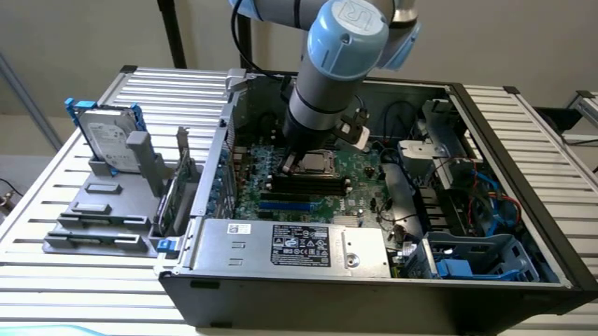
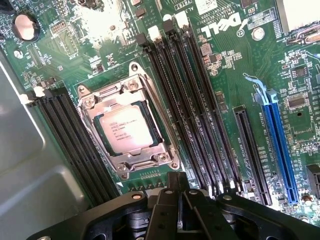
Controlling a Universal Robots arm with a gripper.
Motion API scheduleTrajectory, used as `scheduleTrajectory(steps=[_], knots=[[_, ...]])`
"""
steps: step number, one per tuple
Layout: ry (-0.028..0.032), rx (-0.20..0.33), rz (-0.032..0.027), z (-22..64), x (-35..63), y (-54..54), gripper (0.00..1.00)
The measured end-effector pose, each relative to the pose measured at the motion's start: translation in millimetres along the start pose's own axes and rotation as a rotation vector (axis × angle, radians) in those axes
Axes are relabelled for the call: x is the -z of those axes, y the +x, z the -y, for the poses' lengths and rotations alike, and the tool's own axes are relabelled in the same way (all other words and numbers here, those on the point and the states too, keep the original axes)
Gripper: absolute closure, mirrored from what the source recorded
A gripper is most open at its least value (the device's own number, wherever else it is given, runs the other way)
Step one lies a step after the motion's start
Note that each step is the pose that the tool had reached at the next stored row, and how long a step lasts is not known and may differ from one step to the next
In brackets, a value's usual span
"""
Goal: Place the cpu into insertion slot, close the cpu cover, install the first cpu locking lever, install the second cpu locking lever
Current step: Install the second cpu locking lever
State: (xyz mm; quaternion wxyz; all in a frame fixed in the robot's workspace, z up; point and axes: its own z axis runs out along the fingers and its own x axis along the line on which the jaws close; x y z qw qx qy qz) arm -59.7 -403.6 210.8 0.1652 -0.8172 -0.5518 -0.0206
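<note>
Slatted metal desk point(image 1: 523, 119) carries an open computer case point(image 1: 374, 294), centre of the exterior view. Cpu point(image 2: 126, 128) sits in its socket, centre-left of the wrist view, cpu cover point(image 2: 129, 90) closed around it. Gripper point(image 2: 181, 192) just beside the socket, jaws shut, holding nothing. Black memory sticks point(image 2: 185, 100) flank the socket.

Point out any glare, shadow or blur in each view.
Wrist view: strong glare washes out the green circuit board in one patch; the cpu reads clearly; the gripper is dark and soft up close. Exterior view: even light, the arm shading the board beneath it.
</note>
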Motion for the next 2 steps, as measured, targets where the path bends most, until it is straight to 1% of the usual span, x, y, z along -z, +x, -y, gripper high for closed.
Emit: scheduleTrajectory(steps=[2], knots=[[0.0000,0.000,-0.0001,0.0,0.0,0.0,0.89]])
